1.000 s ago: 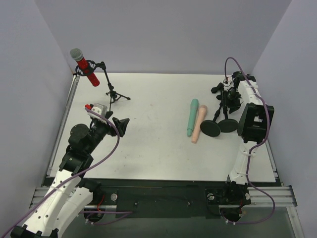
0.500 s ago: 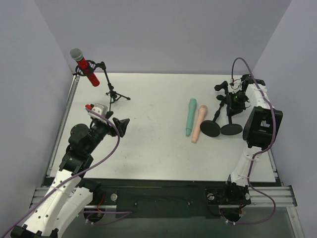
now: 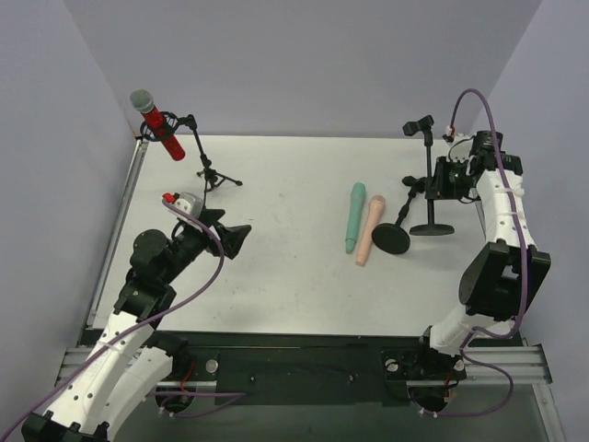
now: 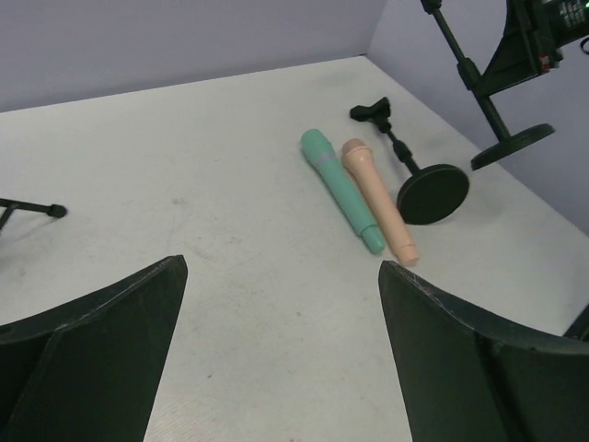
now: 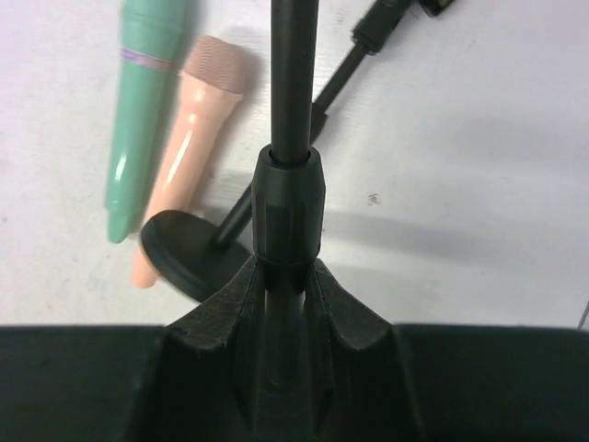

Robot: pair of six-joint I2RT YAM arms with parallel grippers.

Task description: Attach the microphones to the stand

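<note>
Right gripper pinches the upright stand by its pole (left gripper gapes, idle); a skewed release could topple it.

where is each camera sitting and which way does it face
Top: above and behind the arms, looking down at the table; both arms show, left gripper open, right gripper at the upright stand.
Left wrist: high over the table, facing the green microphone and pink microphone; its own spread fingers show.
Right wrist: close against that stand, facing the table beyond; its fingers clamp it.
Shared: both wrist views show both microphones and the fallen stand.
</note>
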